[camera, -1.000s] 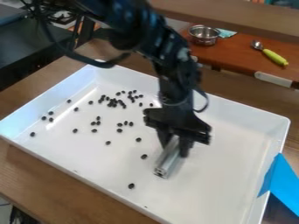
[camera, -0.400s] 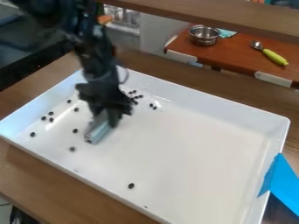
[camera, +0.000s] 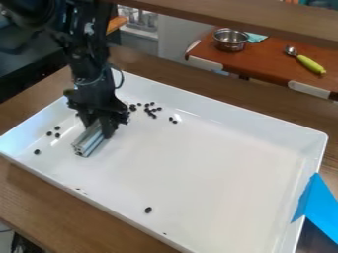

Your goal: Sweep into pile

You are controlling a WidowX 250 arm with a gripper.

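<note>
Camera view: pincer (camera: 98, 128) tight on silvery bar (camera: 88, 142), long axis aslant, end toward lower left.

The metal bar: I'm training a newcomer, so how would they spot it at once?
Find the big white tray. Near its left end, the black gripper holds the bar, which slants toward the view's lower left. It is silvery and grooved, unlike the small dark pellets lying loose nearby.

The gripper (camera: 98, 128) hides part of the silver bar (camera: 88, 142); the view's edge crops the blue tape (camera: 320, 208)
</note>
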